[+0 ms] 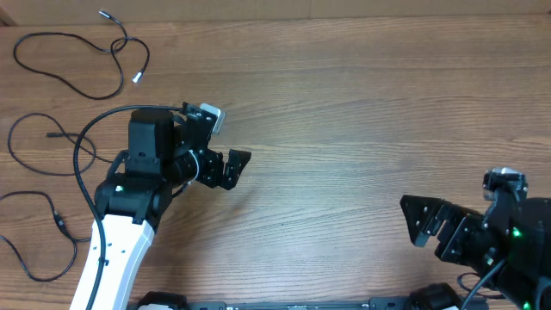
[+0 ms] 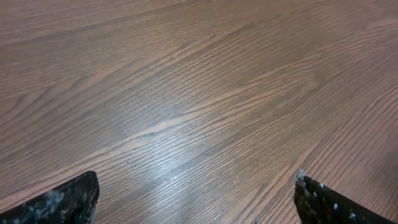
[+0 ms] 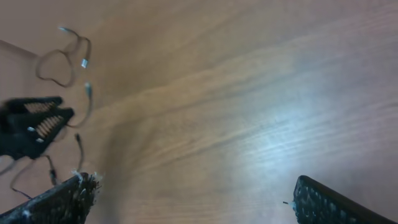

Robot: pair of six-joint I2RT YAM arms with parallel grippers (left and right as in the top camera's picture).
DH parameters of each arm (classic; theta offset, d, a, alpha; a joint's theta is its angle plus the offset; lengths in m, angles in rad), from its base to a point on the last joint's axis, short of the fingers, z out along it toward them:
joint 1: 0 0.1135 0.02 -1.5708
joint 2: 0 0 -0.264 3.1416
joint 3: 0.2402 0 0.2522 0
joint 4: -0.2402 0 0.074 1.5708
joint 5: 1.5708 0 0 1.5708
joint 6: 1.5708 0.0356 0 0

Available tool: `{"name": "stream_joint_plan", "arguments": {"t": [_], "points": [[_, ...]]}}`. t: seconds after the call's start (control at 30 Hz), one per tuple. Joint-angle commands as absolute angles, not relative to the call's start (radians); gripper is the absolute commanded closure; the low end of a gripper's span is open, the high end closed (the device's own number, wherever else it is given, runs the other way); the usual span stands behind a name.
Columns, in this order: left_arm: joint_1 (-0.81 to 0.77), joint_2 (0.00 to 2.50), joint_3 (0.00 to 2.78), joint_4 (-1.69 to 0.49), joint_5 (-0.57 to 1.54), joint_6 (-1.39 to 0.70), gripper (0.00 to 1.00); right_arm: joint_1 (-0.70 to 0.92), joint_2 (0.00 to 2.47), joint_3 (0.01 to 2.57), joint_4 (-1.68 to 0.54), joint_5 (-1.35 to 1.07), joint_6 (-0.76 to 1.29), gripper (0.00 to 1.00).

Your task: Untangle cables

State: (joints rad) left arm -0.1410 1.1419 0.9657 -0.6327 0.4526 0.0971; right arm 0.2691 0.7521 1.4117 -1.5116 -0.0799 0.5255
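Note:
Three thin black cables lie apart at the table's left side. One (image 1: pixel 114 50) loops at the top left with silver plugs. A second (image 1: pixel 10 142) curves at the middle left. A third (image 1: pixel 58 221) loops at the bottom left edge. My left gripper (image 1: pixel 232 168) is open and empty over bare wood, right of the cables; its view (image 2: pixel 196 186) shows only wood between the fingers. My right gripper (image 1: pixel 422 220) is open and empty at the lower right, far from the cables. Its blurred view (image 3: pixel 193 186) shows cables (image 3: pixel 53 65) in the distance.
The left arm's own thicker black wire (image 1: pixel 79 146) arcs beside the second cable. The left gripper also shows in the right wrist view (image 3: pixel 34 124). The wooden table (image 1: pixel 362 103) stretches between the two arms.

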Motion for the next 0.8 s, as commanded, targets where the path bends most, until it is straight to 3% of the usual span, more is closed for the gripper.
{"name": "stream_joint_plan", "arguments": {"t": [0.0,0.57,0.77], "points": [[-0.143,1.139,0.984,-0.632,0.461,0.097,0.0,0.274,0.757,1.41,-1.52,-0.072,0.534,0.0],[-0.143,1.139,0.984,-0.632,0.461,0.097,0.0,0.274,0.757,1.381,-1.523,0.007,0.49,0.0],[-0.143,1.139,0.984,-0.632,0.461,0.097,0.0,0.274,0.719,1.207,-1.309,0.047,0.422,0.0]]}}
